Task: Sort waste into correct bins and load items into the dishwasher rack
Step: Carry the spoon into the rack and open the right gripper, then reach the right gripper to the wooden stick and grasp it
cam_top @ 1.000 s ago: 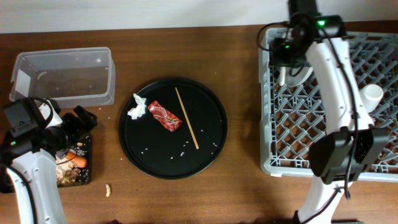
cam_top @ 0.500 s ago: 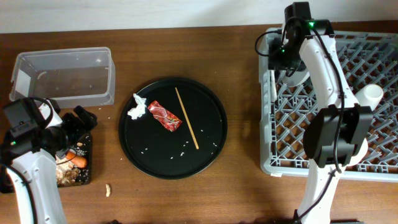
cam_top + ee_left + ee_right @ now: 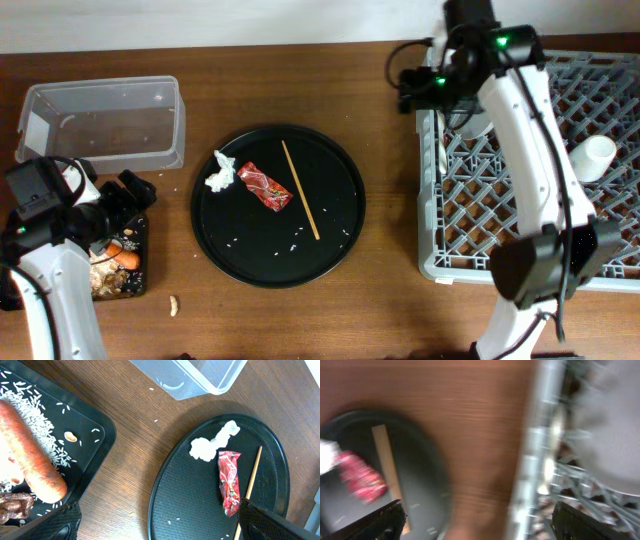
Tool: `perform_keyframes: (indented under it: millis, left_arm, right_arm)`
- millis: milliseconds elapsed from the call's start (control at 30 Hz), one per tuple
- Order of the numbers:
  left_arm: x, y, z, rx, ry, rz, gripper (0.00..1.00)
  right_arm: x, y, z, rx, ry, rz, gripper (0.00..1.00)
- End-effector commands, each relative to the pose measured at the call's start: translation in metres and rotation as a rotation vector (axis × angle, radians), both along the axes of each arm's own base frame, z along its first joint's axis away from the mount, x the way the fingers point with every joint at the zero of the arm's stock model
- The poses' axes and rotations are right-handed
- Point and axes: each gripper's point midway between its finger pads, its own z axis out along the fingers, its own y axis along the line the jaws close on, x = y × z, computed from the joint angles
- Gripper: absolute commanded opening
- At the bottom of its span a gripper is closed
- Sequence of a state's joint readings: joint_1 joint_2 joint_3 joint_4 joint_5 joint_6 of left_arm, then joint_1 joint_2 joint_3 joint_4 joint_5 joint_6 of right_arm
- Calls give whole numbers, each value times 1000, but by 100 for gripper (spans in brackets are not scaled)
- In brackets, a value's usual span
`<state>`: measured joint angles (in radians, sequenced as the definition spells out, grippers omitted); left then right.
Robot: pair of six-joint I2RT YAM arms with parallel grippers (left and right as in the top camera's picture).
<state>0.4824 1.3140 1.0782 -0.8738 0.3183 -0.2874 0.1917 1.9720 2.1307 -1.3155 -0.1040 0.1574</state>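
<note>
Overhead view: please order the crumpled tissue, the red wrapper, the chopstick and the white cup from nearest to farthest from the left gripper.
From the left gripper:
1. crumpled tissue, left edge of the round tray.
2. red wrapper, just right of it.
3. chopstick, tray's middle.
4. white cup, in the rack, far right.

Wood, plastic, shine
The table (image 3: pixel 390 300) is made of wood, the clear box (image 3: pixel 100 88) of plastic; the wrapper (image 3: pixel 264 186) is shiny.
</note>
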Motion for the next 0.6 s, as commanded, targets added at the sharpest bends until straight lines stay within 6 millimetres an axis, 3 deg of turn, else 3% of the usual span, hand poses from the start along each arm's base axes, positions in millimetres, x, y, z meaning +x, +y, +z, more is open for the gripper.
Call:
perform_keyframes:
  millis: [0,100,167,300,567]
  left_arm:
    - [3,2,6,11,-19,-12,99]
    - [3,2,6,11,-19,-12,99]
    - [3,2,6,11,-19,-12,100]
    - [3,2,6,11,-19,-12,99]
    - [3,2,6,11,-19,-12,99]
  right_arm:
    - [-16,77,-12,40,22,165,81]
    - [-26,125,-42,26,59,264,57]
    - [-31,154,-74,-23,93,282,50]
    - [-33,190,-131,-120,113,330,39]
    - [-30,199,-208,-184,189,309,38]
